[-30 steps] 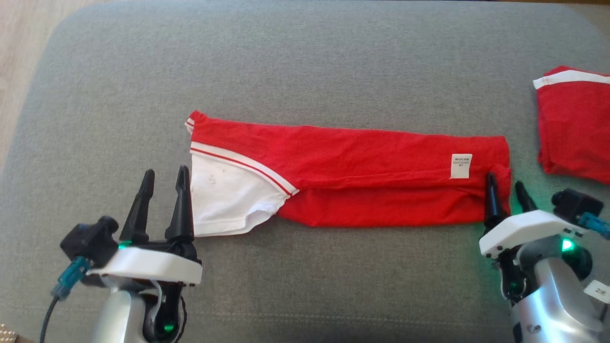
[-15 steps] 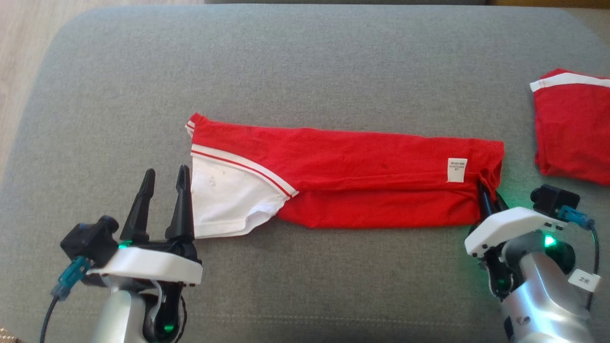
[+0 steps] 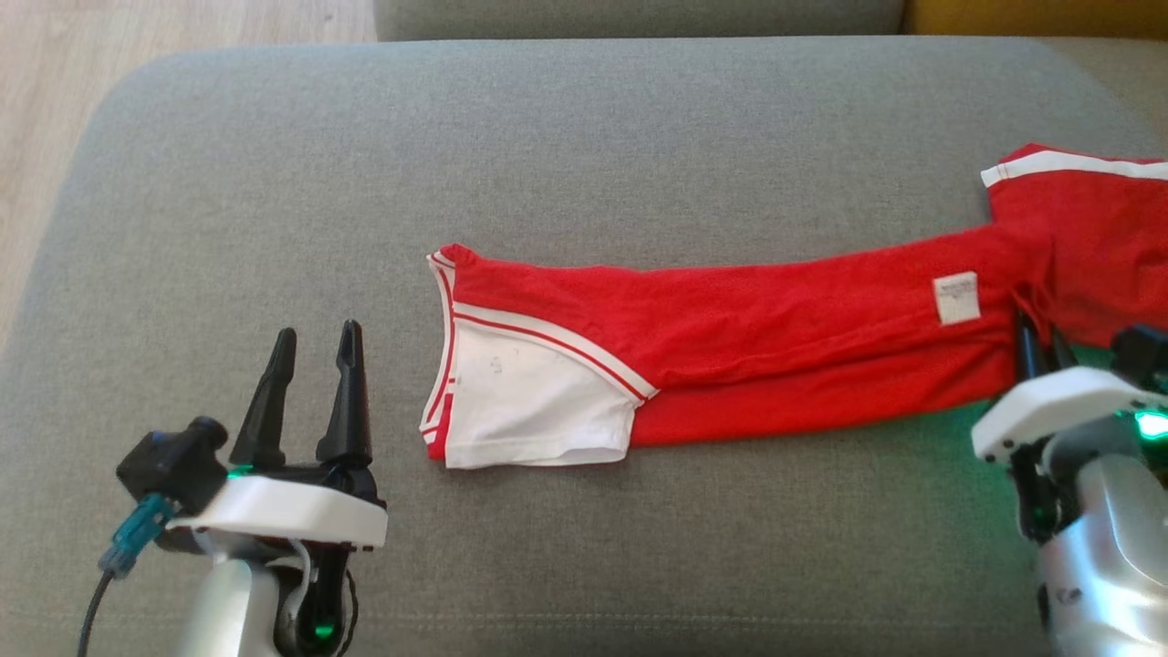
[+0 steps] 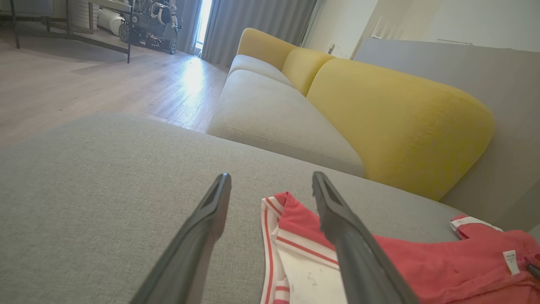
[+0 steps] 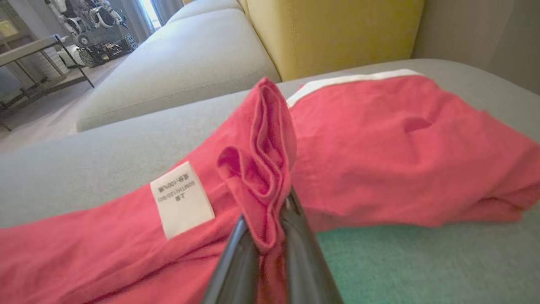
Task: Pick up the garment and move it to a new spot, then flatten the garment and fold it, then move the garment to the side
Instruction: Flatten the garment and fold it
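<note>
**Right jaws clamped on hem of red garment; left jaws apart**

Red garment [image 3: 776, 347] lies as a long folded strip across the grey cushion [image 3: 584, 119]. Its white sleeve with red-and-white trim is at the left end.

Right gripper [image 3: 1040, 333] has its jaws together, pinching a bunched fold at the strip's right end; that fold stands up off the cushion.

Left gripper [image 3: 318, 333] has its jaws apart. It sits near the sleeve end, not touching the cloth.

A white care label [image 3: 956, 298] is sewn close to the pinched end. In the right wrist view the small print includes "100%"; the rest is too fine to read.

Second red garment [image 3: 1095, 237], with a white band, lies at the far right, meeting the strip's end.
</note>
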